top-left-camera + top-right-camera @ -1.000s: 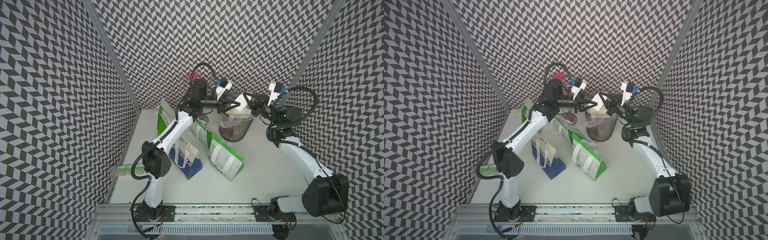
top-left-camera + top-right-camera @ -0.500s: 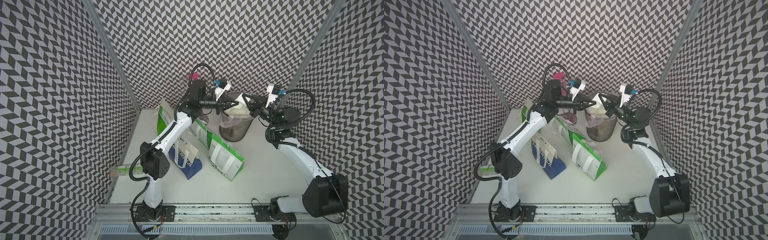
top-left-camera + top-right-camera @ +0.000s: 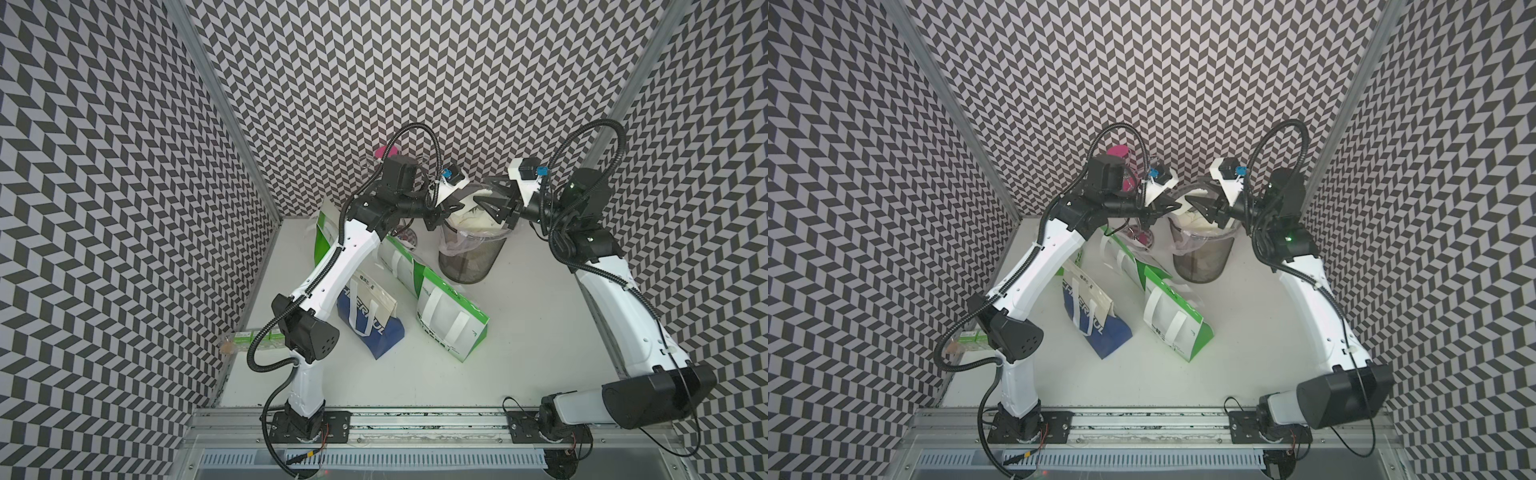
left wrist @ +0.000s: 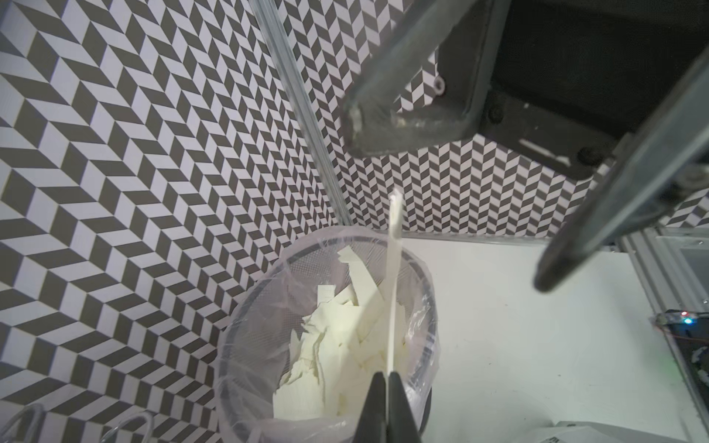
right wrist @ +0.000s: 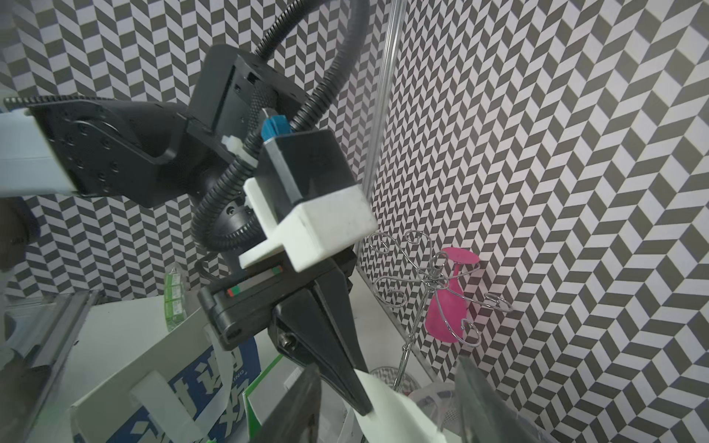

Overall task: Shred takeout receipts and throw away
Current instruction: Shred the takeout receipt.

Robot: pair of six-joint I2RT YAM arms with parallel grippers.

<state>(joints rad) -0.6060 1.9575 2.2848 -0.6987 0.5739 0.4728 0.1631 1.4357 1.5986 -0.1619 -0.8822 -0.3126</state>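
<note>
A cream takeout receipt piece (image 4: 394,268) hangs over the lined mesh bin (image 3: 469,257), and my left gripper (image 4: 387,377) is shut on its edge. The same piece shows in a top view (image 3: 1183,204) and in the right wrist view (image 5: 399,414). Several torn receipt pieces (image 4: 333,345) lie in the bin (image 4: 245,307). My right gripper (image 3: 488,195) faces the left one (image 3: 459,206) above the bin and is open. Its fingers (image 5: 299,402) stand on either side of the piece without touching it.
Green-and-white paper bags (image 3: 453,320) and a blue-and-cream bag (image 3: 374,320) lie on the table in front of the bin. A wire stand (image 5: 433,276) with a pink object (image 5: 449,307) stands at the back wall. Small green boxes (image 3: 253,338) sit at the left edge.
My left gripper has shut on the receipt piece. My right gripper, shut on it a second ago, has opened and let it go. Both arms stayed above the bin.
</note>
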